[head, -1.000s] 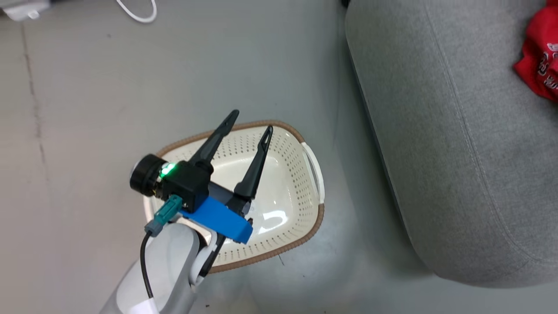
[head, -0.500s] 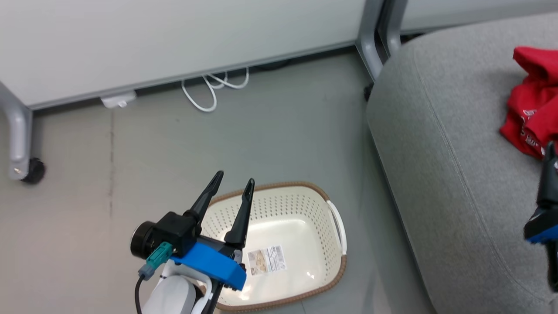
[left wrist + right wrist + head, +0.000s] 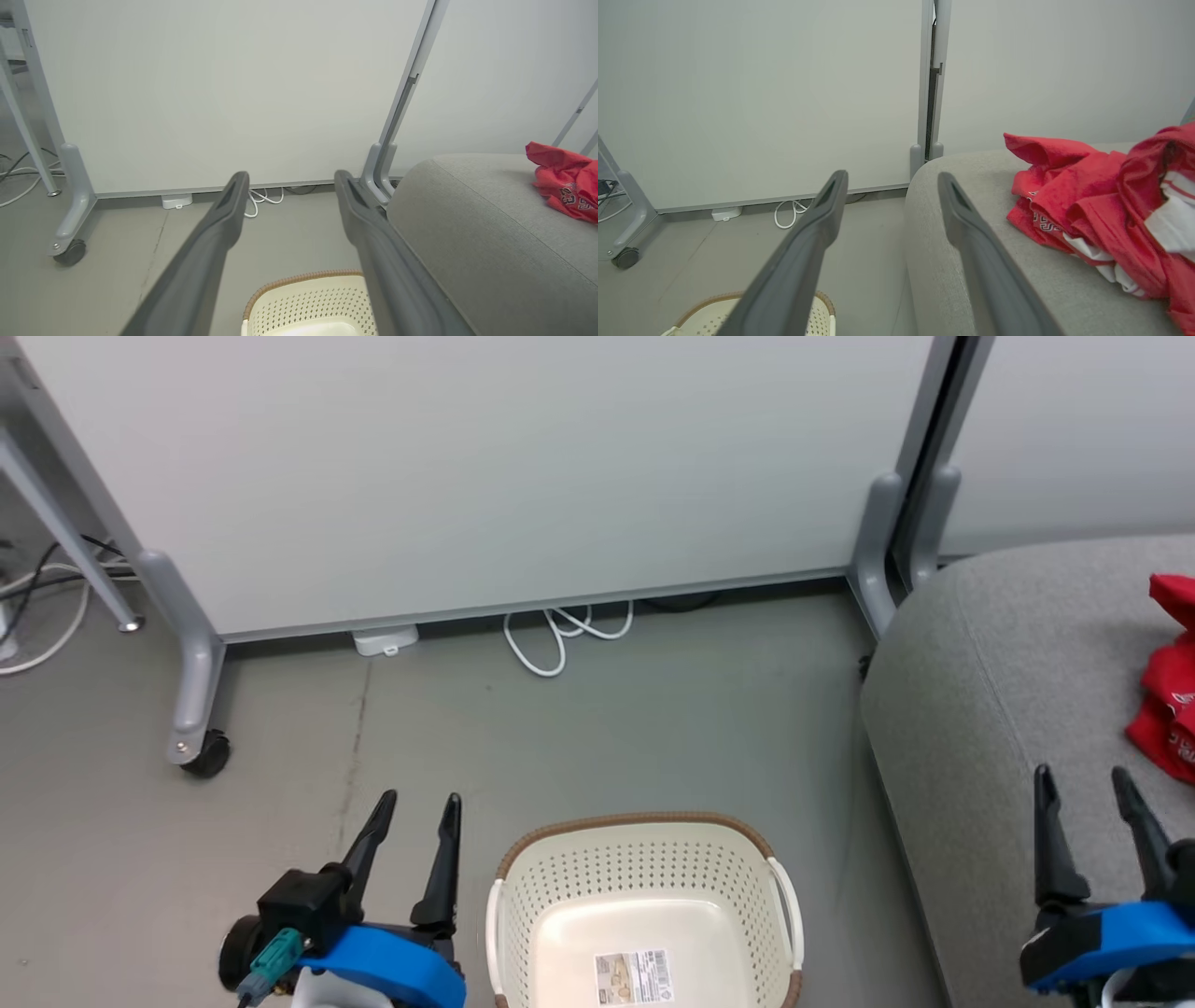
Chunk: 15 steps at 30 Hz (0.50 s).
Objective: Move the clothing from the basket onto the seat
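Left tool (image 3: 420, 797), right tool (image 3: 1079, 771) both apart, empty; grey floor (image 3: 607, 737), white partition (image 3: 467, 476) behind; clothing (image 3: 1172, 709) on seat (image 3: 980, 663).

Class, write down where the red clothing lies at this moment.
In the head view the clothing lies heaped on the seat at the far right edge, just beyond the right gripper, clear of the basket.

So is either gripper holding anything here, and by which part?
Nothing is held: left gripper and right gripper are both open, and the clothing lies on the seat.
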Motion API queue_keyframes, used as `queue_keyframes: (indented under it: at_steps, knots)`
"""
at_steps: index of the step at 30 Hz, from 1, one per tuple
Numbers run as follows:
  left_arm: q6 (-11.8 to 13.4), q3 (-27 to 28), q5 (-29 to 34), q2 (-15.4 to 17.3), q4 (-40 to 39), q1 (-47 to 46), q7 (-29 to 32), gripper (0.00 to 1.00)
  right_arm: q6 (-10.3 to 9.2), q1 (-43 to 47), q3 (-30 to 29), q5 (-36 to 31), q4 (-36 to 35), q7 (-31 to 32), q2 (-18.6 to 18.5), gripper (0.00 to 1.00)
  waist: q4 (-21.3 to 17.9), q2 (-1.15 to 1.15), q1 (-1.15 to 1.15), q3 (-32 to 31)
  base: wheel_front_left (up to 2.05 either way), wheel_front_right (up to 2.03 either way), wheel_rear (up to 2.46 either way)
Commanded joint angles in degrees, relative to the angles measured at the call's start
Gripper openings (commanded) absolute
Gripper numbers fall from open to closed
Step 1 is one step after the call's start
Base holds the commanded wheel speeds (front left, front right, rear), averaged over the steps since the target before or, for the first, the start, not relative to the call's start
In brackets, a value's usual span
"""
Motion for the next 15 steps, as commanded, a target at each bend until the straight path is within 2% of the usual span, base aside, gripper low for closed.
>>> queue_keyframes:
  at_steps: [1,15]
  knots:
    - [-0.1,1.0,0.3,0.1,0.3,0.8,-0.3,1.00,0.01,1.8,0.6,0.1,-0.9,0.2,0.3,1.00,1.4,0.00,0.02,-1.4,0.00,0.00,0.00]
    - [-0.1,4.7,0.6,0.8,1.5,2.4,-0.3,1.00,0.01,5.6,7.5,2.5,-1.4,0.2,1.1,1.00,3.8,0.00,0.02,-2.9,0.00,0.00,0.00]
